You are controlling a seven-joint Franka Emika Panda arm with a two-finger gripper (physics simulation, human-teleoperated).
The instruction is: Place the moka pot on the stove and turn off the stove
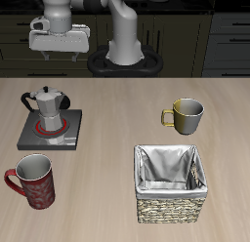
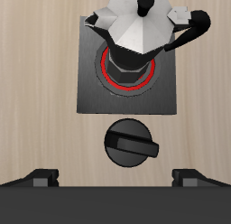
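Your hand (image 1: 61, 57) hung high above the stove (image 1: 49, 130), fingers (image 2: 43, 177) spread wide and gripping nothing. Straight beneath it sat the black knob (image 2: 129, 144) on the table just off the stove's near edge. Beyond the knob, the moka pot (image 1: 46, 105) stood upright on the burner, whose ring (image 2: 127, 71) glowed red around its base. Farther off on the surface (image 1: 107, 178) you had a red mug (image 1: 33, 181), a wicker basket (image 1: 172, 181) and an olive mug (image 1: 185, 114).

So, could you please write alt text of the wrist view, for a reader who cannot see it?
A silver moka pot with black handle and lid knob stands on a dark square stove, over its red ring burner. The stove's black knob lies nearer the camera, on the light wooden table. The gripper fingers stand apart above the table, holding nothing.
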